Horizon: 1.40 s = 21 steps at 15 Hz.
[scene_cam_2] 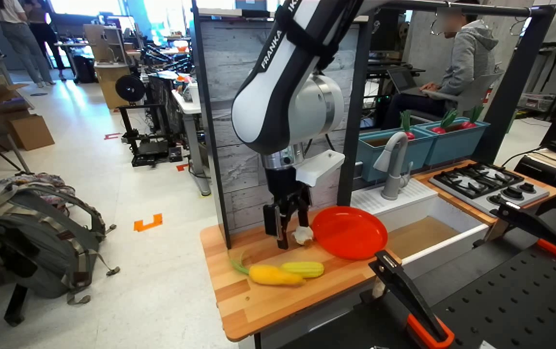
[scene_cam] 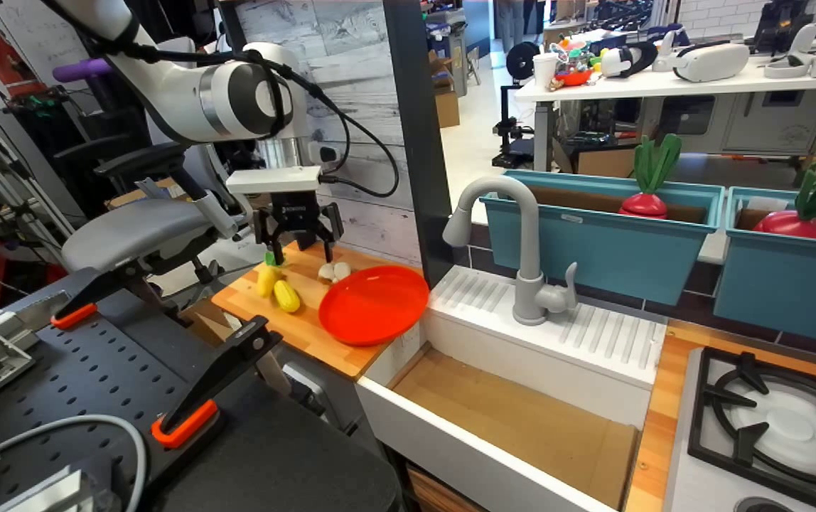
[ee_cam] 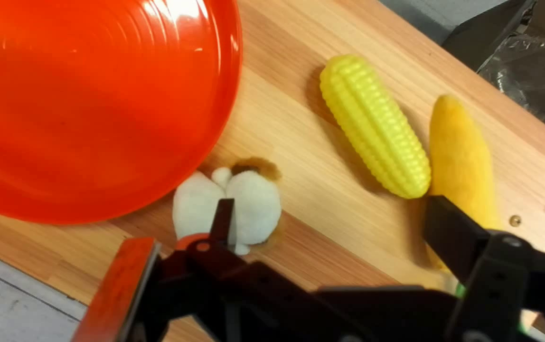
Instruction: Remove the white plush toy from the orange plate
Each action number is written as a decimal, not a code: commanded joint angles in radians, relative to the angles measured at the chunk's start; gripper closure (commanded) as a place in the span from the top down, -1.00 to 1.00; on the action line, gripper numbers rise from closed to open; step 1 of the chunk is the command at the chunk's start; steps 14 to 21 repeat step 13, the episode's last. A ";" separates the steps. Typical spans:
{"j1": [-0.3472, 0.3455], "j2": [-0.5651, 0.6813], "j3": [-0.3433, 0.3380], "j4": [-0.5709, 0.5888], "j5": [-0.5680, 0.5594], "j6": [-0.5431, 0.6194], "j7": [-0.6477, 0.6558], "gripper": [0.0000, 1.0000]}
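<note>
The white plush toy [ee_cam: 258, 204], cream-white and round-lobed, lies on the wooden counter right beside the plate's rim. It also shows in both exterior views [scene_cam: 335, 272] [scene_cam_2: 302, 236]. I cannot tell whether it touches the plate. The orange plate [ee_cam: 87, 118], shiny red-orange, lies with nothing on it, in both exterior views too [scene_cam: 374, 306] [scene_cam_2: 349, 232]. My gripper [ee_cam: 331, 204] points down, open and empty, above the counter. In the wrist view one finger covers part of the toy and the other overlaps a yellow squash. The gripper also shows in both exterior views [scene_cam: 303, 259] [scene_cam_2: 293, 236].
A yellow corn cob [ee_cam: 374, 126] and the yellow squash [ee_cam: 460, 152] lie side by side on the counter [scene_cam_2: 254, 310]. A wood-pattern wall panel [scene_cam_2: 239, 160] stands behind. The sink [scene_cam: 507, 405] and grey faucet [scene_cam: 529, 242] lie beyond the plate.
</note>
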 commanded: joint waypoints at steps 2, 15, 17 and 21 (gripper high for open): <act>-0.009 -0.136 -0.001 -0.154 -0.038 0.104 0.014 1.00; -0.026 -0.162 0.008 -0.179 -0.023 0.131 0.008 1.00; -0.026 -0.162 0.008 -0.179 -0.023 0.131 0.008 1.00; -0.026 -0.162 0.008 -0.179 -0.023 0.131 0.008 1.00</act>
